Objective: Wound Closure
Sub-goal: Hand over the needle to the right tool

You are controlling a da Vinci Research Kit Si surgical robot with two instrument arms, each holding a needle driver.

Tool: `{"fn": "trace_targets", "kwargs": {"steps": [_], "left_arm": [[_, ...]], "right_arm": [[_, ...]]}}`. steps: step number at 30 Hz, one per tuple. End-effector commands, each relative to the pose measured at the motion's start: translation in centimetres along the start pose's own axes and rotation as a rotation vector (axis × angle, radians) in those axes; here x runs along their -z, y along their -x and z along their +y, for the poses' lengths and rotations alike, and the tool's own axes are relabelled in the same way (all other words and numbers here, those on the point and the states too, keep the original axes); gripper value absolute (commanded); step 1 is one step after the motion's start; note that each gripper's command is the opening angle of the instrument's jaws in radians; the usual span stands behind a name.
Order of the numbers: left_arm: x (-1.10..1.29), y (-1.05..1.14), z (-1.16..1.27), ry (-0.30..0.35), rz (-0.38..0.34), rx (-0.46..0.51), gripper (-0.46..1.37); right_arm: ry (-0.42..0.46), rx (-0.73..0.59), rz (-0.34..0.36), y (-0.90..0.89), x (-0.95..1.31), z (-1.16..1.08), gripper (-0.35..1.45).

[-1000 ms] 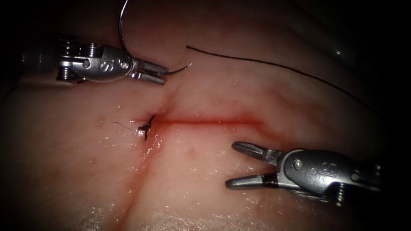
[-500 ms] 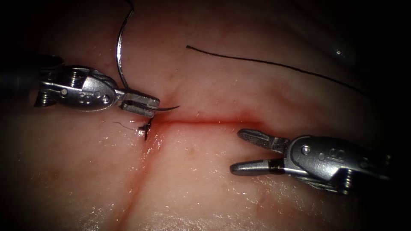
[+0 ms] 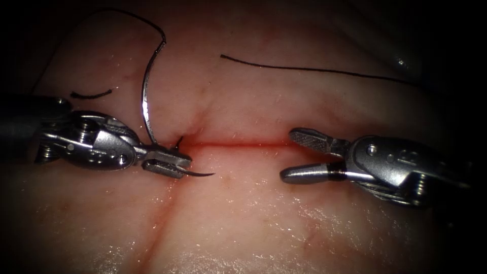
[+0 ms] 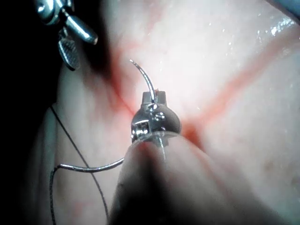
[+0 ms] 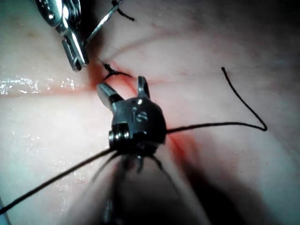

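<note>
The tissue (image 3: 243, 213) has a red cut (image 3: 248, 144) running across its middle. My left tool (image 3: 185, 167) sits at the cut's left end, shut on the curved needle (image 3: 145, 109) a short way behind its point. The point sticks out to the right just below the cut, free of the tissue. The needle's body arches up to the black thread (image 3: 132, 18) at its tail. My right tool (image 3: 287, 155) is open and holds nothing at the cut's right end. In the left wrist view the needle (image 4: 146, 79) rises from the left tool (image 4: 152, 97). The right wrist view has the right tool (image 5: 121, 84) open.
A tied stitch (image 3: 177, 143) with short ends sits at the cut's left end, partly behind the left tool. A long strand of thread (image 3: 314, 70) lies across the tissue above the cut. A short cut piece of thread (image 3: 91, 95) lies at the upper left. Red fluid lines the cut.
The left tool has carried the needle down from above the cut to its left end. The right tool has moved up to the cut's right end, still open.
</note>
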Motion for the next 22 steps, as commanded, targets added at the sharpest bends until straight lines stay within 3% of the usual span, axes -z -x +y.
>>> {"fn": "trace_targets", "kwargs": {"steps": [1, 12, 22], "left_arm": [[-0.03, -0.02, 0.0, 0.006, 0.007, -0.015, -0.35], [-0.04, -0.15, -0.03, 0.009, 0.038, -0.068, -0.35], [-0.04, -0.12, -0.04, 0.008, 0.036, -0.069, -0.35]], "right_arm": [[-0.002, -0.017, 0.0, -0.01, -0.02, 0.0, 0.6], [-0.006, -0.109, 0.008, -0.18, -0.15, 0.04, 0.59], [-0.002, -0.127, 0.01, -0.18, -0.19, 0.04, 0.58]]}}
